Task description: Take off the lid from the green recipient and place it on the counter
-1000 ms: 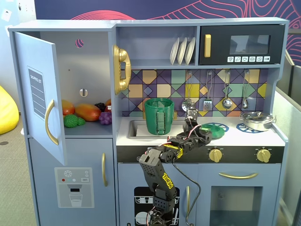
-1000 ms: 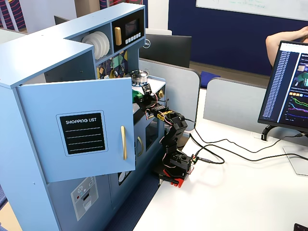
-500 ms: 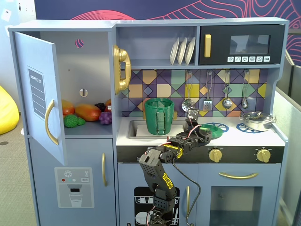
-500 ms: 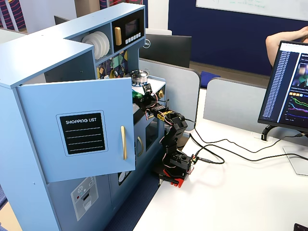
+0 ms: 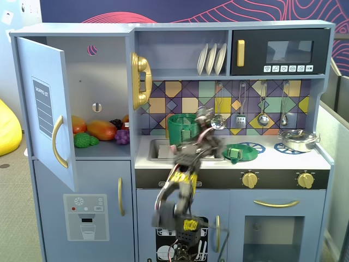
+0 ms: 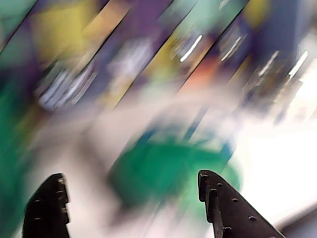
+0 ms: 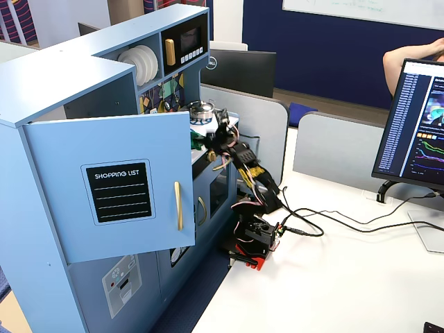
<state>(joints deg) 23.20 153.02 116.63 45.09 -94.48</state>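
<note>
The green lid lies flat on the white counter, over the left blue burner ring. In the wrist view it is a blurred green patch ahead of the jaws. The green recipient stands uncovered in the sink; it shows as a green smear at the left edge of the wrist view. My gripper is motion-blurred above the counter, between the recipient and the lid. In the wrist view my gripper is open and empty, its black fingers wide apart.
A silver metal pot sits on the right burner ring. The recessed sink is behind the arm. Utensils hang on the tiled back wall. The cupboard door stands open at left. The arm's base sits on the white desk.
</note>
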